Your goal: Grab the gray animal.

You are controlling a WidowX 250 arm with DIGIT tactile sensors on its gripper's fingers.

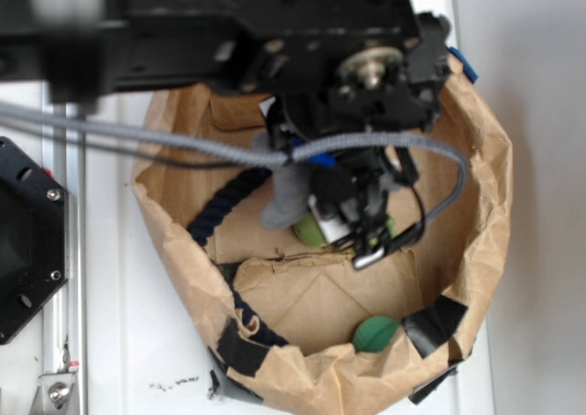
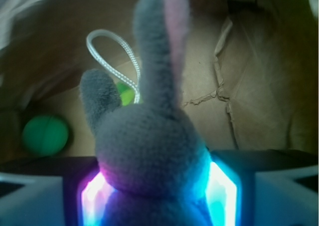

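Pincer point(image 2: 152, 196) clamped on the gray animal point(image 2: 149, 146), glowing pads pressed to either side of the plush body at bottom centre of the wrist view; long axis running up the frame, pink-lined ear point(image 2: 167, 41) upright, a stubby second ear or limb at its left; soft, napped, yielding fabric, likely to sag rather than slip. In the exterior view, gray plush point(image 1: 286, 195) hanging just left of the pincer point(image 1: 366, 236), inside the crumpled brown paper bag point(image 1: 183, 278), apparently above its floor; dark braided rope point(image 1: 220, 204) along the bag's left wall; green round object point(image 1: 375, 333) at lower centre, well apart; lime-green plush point(image 1: 311, 230) just beneath. Grab seemingly made; straight lift judged next, clear of rope and bag rim.
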